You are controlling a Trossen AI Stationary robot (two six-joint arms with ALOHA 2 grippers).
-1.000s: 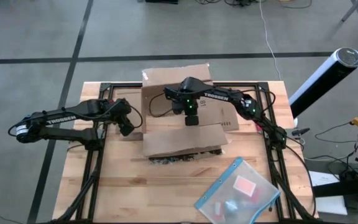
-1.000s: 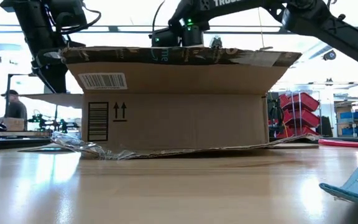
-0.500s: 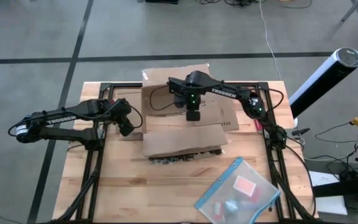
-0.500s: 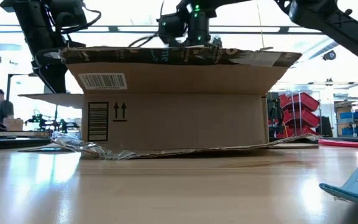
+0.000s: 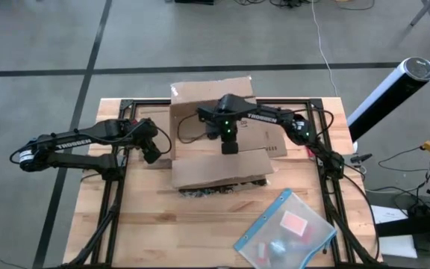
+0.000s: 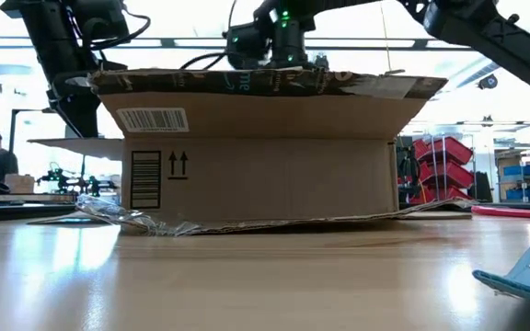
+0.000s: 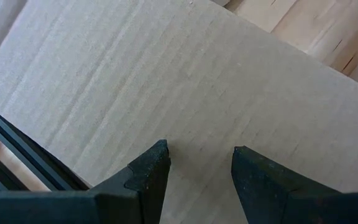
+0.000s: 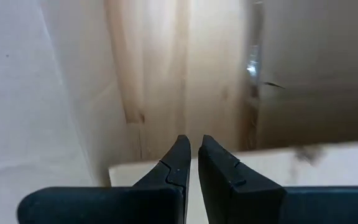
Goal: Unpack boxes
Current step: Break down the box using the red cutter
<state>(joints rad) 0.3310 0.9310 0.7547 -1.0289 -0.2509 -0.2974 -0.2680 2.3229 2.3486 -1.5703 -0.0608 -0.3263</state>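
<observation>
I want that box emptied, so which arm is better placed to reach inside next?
Probably the right: its hand hangs over the middle of the box, fingers nearly shut. The left hand waits open beside the box's left wall.

The box (image 5: 219, 138) fills the middle of the table (image 5: 200, 232) toward the far edge, flaps spread. A clear pouch (image 5: 286, 230) blocks the near right corner. The near left corner and the strip along the near edge lie bare.
</observation>
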